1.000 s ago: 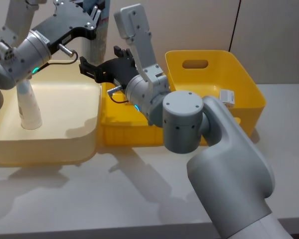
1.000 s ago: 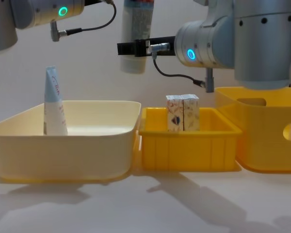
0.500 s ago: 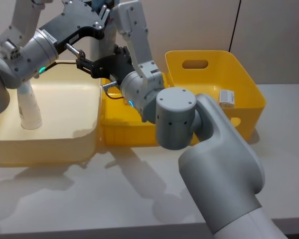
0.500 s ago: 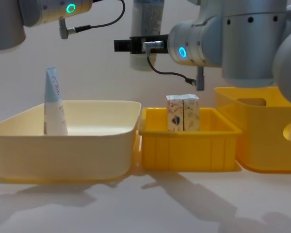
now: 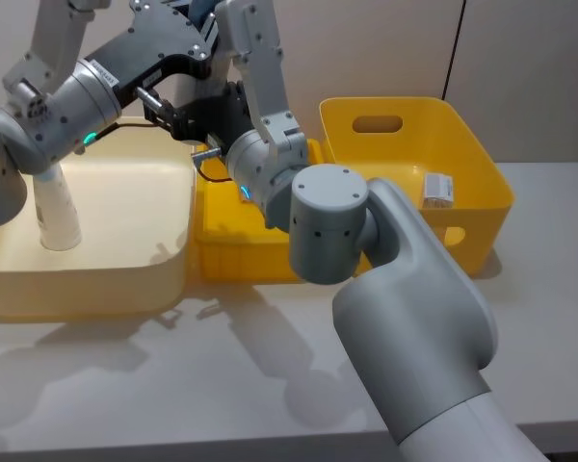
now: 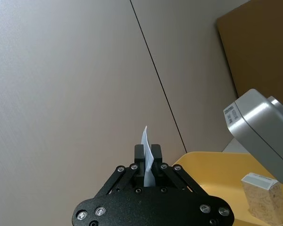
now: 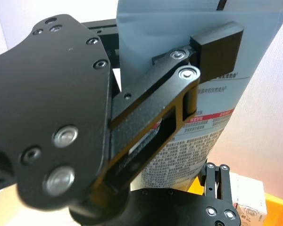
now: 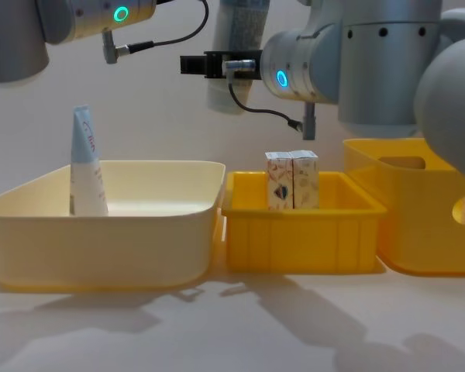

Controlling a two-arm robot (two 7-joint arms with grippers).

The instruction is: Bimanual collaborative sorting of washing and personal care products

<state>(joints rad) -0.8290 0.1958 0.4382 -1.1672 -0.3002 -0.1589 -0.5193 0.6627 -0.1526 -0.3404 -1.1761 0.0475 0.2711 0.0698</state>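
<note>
A: Where is the tall pale blue-white plastic squeeze tube (image 8: 244,35) now?
B: High above the left wall of the shallow yellow plastic tray (image 8: 298,240), hanging narrow end down. A second ago it hung further left of the tray. It has drifted toward it, and the right arm has swung in with it.
A: Who has hold of it?
B: The left claw (image 6: 147,153) is pinched tight on the flat crimped end. The right claw (image 8: 201,65) lies level across the tube's body. Whether it has closed on it I cannot tell.
A: Any writing?
B: Dense small Chinese print under a red strip on the smooth face, too fine to read out.
A: And the rest?
B: A second tapering tube (image 8: 87,174) with red lettering stands upright in the glossy cream plastic tub (image 8: 101,240) just left of the tray. Two small whitish cardboard boxes (image 8: 292,180) with coloured prints stand side by side, touching, inside the tray. A further small box (image 5: 438,188) lies in the deep yellow bin (image 8: 426,232) just right of the tray. All three containers sit on the pale matte counter (image 8: 217,325).
</note>
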